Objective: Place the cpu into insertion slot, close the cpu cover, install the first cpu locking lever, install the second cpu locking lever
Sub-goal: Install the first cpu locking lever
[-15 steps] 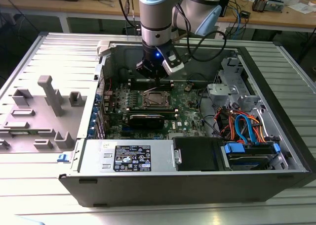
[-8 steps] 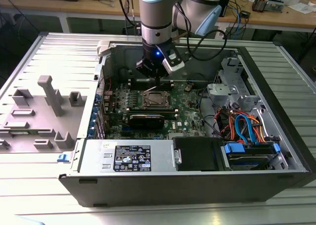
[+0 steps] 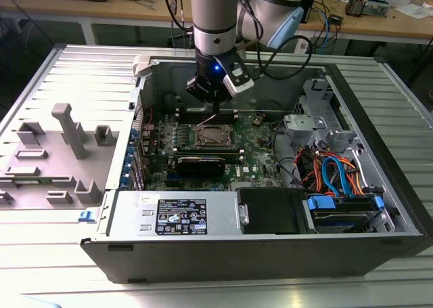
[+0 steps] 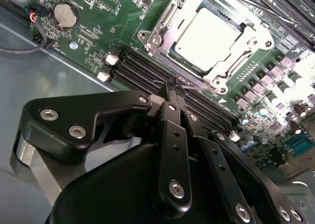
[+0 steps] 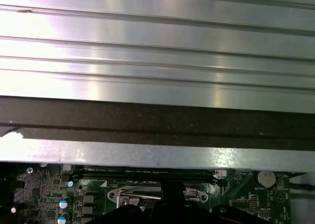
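The cpu [image 4: 209, 33], a flat square chip with a dull silver top, lies in the insertion slot [image 3: 215, 136] on the green motherboard. The cpu cover [image 4: 166, 36], a silver frame with a square window, lies flat around the chip. My gripper [image 4: 174, 86] is shut, its black fingertips pressed together at the socket's edge next to the long memory slots. The tips touch the end of a thin wire locking lever [image 4: 199, 87] that runs along that side. In the exterior view my gripper [image 3: 215, 109] hangs just above the socket's far edge. The socket's frame [image 5: 128, 196] also shows in the first wrist view.
The open computer case [image 3: 270, 250] lies on a ribbed aluminium table [image 5: 157, 47]. Black memory slots [image 4: 142, 66] run beside the socket, and a coin battery [image 4: 65, 14] sits further off. Drive bays with blue and orange cables [image 3: 338, 176] are at the exterior view's right, and a grey fixture [image 3: 67, 135] at its left.
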### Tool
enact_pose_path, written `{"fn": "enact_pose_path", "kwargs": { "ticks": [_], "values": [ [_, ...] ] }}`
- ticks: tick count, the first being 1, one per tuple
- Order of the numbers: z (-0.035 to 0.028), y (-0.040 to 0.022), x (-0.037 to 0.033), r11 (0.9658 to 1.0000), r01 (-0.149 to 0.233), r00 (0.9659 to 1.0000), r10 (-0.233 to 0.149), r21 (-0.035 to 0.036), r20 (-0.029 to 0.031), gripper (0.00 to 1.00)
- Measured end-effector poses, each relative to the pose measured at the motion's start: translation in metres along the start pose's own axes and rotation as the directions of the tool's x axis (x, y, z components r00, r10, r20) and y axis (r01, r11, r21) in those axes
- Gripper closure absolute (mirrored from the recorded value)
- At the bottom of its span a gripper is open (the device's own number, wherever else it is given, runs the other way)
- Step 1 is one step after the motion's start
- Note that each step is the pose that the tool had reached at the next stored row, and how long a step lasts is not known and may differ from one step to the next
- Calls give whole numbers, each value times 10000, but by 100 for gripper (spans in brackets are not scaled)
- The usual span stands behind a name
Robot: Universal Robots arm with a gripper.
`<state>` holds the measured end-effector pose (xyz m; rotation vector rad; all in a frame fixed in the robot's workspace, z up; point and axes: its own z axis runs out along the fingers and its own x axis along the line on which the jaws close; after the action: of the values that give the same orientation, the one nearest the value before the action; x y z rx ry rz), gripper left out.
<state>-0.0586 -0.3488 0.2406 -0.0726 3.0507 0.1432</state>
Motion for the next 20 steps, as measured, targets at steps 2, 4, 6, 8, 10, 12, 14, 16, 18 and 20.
{"fn": "enact_pose_path", "kwargs": {
  "ticks": [2,4,6,8,10,12,14,16,18,20],
  "values": [
    [-3,-8,0,10000,-6,10000,6,-64,3,89],
    [-4,-23,1,9997,-20,10000,21,-239,14,89],
    [-6,-37,6,9995,-28,10000,29,-330,29,89],
    [0,-49,11,9994,-26,10000,28,-349,55,89],
    [13,-59,16,9993,-20,10000,24,-373,94,89],
    [21,-65,21,9991,-21,9999,26,-424,127,89],
    [33,-70,28,9990,-22,9999,29,-448,148,89],
    [59,-77,39,9989,-20,9999,28,-464,165,89],
    [97,-81,43,9989,-19,9999,28,-473,169,89],
    [119,-83,46,9988,-22,9998,30,-482,171,89]
  ]
}}
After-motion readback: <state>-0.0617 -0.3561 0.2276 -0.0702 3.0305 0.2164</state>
